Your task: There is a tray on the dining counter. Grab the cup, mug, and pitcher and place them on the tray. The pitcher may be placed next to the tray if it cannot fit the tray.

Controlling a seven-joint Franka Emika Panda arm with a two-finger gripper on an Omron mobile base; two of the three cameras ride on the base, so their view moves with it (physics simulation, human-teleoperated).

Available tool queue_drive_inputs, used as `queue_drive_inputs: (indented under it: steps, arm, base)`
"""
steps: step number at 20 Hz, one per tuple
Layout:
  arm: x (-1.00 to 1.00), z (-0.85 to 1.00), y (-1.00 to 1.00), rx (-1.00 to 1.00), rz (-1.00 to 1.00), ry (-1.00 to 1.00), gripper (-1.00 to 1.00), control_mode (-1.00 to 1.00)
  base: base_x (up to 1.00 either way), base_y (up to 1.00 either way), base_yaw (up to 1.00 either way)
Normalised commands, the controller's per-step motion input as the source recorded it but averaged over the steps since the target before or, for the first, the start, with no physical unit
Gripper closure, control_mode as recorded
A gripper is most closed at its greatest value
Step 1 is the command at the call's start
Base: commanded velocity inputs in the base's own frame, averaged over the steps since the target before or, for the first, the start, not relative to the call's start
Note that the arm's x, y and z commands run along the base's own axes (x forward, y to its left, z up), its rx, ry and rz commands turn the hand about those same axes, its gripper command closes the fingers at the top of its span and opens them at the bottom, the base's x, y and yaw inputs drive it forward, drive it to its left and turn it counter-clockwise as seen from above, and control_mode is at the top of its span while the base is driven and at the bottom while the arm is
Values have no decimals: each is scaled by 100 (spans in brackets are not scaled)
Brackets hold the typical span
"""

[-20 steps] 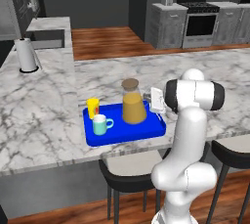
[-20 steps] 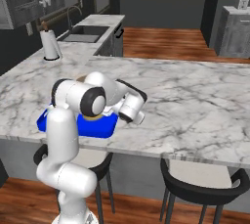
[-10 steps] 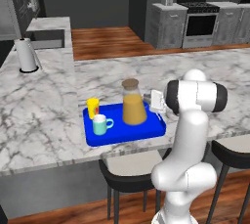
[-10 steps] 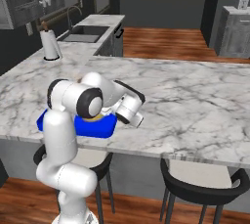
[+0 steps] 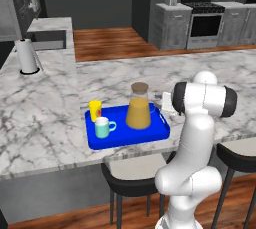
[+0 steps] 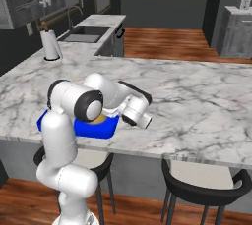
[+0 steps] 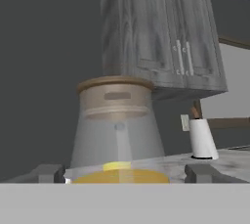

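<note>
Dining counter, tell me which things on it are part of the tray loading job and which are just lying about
Part of the job: blue tray, yellow cup, teal mug, pitcher of orange liquid, all three standing on the tray; the dining counter itself.

Just lying about: paper towel roll at the far end of the counter, dark stools below it, stove across the room.

Home kitchen, rendered — long white grey-veined marble worktop [image 5: 45, 118] with dark round stools [image 6: 206, 182] tucked under; stainless steel range with oven door [image 5: 204, 23] among grey cabinets [image 5: 171, 25]; sink with tall faucet [image 6: 75, 12]; white paper towel roll [image 5: 27, 56]; wood plank floor [image 5: 107, 43].
</note>
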Motion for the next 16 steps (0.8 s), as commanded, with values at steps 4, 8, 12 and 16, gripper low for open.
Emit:
queue_drive_inputs:
  steps: [4,8,12,16]
  arm:
    - [-11,1,-56,-15,-6,3,-100,-100]
    - [-28,14,-56,-19,-5,4,-100,-100]
    - [-57,63,-31,-29,-1,-5,-100,-100]
    - [-78,72,-20,-35,0,-13,-100,-100]
  base:
    - [0,0,0]
    - [0,0,0]
    - [0,0,0]
    - [0,0,0]
